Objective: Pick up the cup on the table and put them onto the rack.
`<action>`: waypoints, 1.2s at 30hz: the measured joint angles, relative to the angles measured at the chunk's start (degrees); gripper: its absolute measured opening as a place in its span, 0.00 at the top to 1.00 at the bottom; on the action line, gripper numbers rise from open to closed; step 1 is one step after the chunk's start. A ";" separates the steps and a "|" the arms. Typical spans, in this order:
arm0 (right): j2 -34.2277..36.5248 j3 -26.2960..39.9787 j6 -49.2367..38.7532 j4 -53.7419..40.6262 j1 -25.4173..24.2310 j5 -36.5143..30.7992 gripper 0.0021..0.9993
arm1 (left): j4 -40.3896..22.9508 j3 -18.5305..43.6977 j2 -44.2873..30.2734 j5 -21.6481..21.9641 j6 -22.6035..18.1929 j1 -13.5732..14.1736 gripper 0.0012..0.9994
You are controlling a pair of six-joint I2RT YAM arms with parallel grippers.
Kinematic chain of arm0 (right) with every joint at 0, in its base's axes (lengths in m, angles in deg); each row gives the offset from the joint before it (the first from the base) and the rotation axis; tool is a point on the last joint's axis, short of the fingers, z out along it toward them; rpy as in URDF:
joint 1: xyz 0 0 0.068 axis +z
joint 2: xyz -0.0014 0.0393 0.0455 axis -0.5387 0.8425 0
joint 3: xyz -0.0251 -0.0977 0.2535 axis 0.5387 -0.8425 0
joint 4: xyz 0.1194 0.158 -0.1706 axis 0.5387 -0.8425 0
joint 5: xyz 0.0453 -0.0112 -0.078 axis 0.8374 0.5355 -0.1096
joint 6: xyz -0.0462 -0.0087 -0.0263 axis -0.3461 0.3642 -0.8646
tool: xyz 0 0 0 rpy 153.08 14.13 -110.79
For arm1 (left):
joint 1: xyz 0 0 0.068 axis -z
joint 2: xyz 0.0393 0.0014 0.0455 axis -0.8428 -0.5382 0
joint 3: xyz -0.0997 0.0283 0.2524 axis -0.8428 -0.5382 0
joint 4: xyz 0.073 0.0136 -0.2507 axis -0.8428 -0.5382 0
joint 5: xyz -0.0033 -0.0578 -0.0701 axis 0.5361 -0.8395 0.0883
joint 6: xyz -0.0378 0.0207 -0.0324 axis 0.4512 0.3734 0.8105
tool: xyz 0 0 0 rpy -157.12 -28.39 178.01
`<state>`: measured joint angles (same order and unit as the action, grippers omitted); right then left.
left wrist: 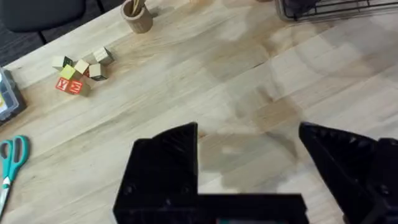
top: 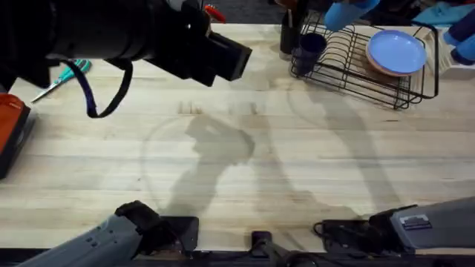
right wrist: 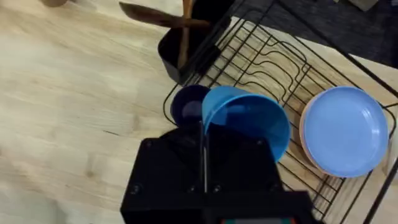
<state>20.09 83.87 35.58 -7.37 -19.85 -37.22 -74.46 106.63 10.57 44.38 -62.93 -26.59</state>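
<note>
Light sky-blue plastic cup (right wrist: 249, 121): held on its side by its rim in the closed jaws of the right gripper (right wrist: 204, 163), over the near end of the rack; in the overhead view it sits at the top edge, right of centre (top: 343, 12).
Dark navy-blue plastic cup (top: 309, 49): standing in the left end of the black wire dish rack (top: 386, 93), just beside the sky-blue cup in the right wrist view (right wrist: 188, 107).
Left gripper (left wrist: 249, 155): jaws apart with nothing between them, above bare wood.
Around the rack: a pale blue round plate (top: 397, 51) lies flat on another plate at the rack's right end; a tall black holder (right wrist: 186, 53) with wooden utensils stands against the rack's left end.
Other things: teal-handled scissors (left wrist: 11, 158), a cluster of small wooden blocks (left wrist: 81, 71) and a tan wooden cup (left wrist: 138, 17) lie well apart from the rack, toward the left.
Open room: the middle of the light wooden surface (top: 245, 163) is bare.
Hard to make out: a large dark blurred arm covers the overhead view's upper left; an orange object (top: 11, 126) is cut off at the left edge.
</note>
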 joint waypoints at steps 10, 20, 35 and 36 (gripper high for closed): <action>0.02 0.00 -0.39 -0.04 2.85 0.00 0.97 | 0.02 0.00 0.00 0.00 0.00 0.00 0.01; 3.83 0.02 -0.39 -0.28 4.35 0.00 0.97 | 0.00 0.00 0.00 0.00 0.00 0.00 0.01; 4.83 0.02 -0.39 -0.32 4.37 0.00 0.97 | 0.00 0.00 0.00 0.00 0.00 0.00 0.01; 4.84 0.02 -0.39 -0.33 4.37 0.00 0.97 | 0.00 0.00 0.00 0.00 0.00 0.00 0.01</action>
<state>24.93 83.89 35.19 -7.70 -15.47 -37.22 -74.46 106.63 10.57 44.38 -62.93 -26.59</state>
